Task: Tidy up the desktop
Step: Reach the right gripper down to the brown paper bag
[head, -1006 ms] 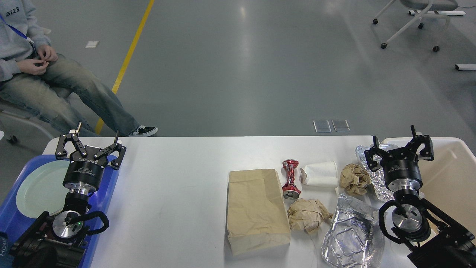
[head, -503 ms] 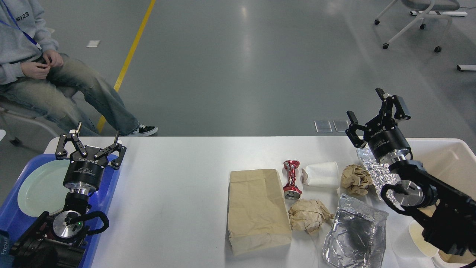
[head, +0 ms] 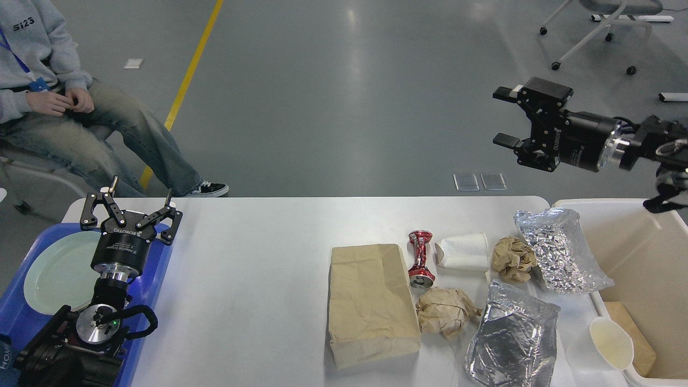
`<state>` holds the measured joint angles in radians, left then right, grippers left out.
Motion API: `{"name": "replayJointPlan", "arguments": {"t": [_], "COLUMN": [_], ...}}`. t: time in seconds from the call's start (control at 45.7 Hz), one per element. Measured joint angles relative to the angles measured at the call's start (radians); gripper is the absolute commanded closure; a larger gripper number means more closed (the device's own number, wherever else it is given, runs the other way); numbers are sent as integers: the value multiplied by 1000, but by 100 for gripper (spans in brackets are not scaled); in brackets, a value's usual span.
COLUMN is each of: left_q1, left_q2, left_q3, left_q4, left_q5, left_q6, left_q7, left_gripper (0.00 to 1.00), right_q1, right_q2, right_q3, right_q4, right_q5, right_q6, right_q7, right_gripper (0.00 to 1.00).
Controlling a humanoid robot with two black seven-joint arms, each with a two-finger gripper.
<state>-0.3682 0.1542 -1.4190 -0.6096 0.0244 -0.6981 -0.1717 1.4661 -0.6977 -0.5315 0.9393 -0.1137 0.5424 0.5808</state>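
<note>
A: So, where are the grippers?

B: The right gripper (head: 501,117) hangs high in the air past the counter's far right corner, turned sideways, its two fingers spread apart and holding nothing. The left gripper (head: 131,207) is held level at the near left, pointing away, fingers also spread and empty, above a blue tray (head: 156,279) that carries a pale green plate (head: 56,271).

A: And the counter itself?

B: The white counter (head: 252,269) fills the lower half of the view. Its right part carries litter: a flat brown paper bag (head: 371,303), a crushed red can (head: 421,258) just beside it, a white paper cup (head: 463,251) on its side, two balls of crumpled brown paper (head: 513,258) (head: 445,310), and two crinkled foil pieces (head: 559,250) (head: 510,344).

A: Anything at the edge?

B: A beige bin (head: 645,252) sits at the right edge, one foil piece touching its rim. A seated person (head: 59,107) is at far left.
</note>
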Motion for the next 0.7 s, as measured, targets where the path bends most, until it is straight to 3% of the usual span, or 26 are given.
{"name": "replayJointPlan", "arguments": {"t": [0.197,0.284,0.394,0.503,0.591,0.634,0.7], "left_q1": [0,0,0,0,0,0,0], "left_q2": [-1,-1,-1,-1,-1,-1,-1], "left_q3": [0,0,0,0,0,0,0], "left_q4": [0,0,0,0,0,0,0], "left_q5": [0,0,0,0,0,0,0], "left_q6": [0,0,0,0,0,0,0], "left_q7": [0,0,0,0,0,0,0], "left_gripper": [4,4,4,4,4,4,4], "right_q1": [395,502,647,806,931,984,1038], "right_q2": [263,400,518,594,620,626,628], "right_q3": [-470,-541,-567,-572,-571,-570,-571], "right_q4": [3,27,115,239,343,392,454], "right_q5": [-2,-3,28,140,222,248,269], "right_q6": [252,348,401,406,392,379,367], "right_q7": [-12,-67,-266,-543,-716,-768,-806], "right_gripper": [0,0,0,0,0,0,0]}}
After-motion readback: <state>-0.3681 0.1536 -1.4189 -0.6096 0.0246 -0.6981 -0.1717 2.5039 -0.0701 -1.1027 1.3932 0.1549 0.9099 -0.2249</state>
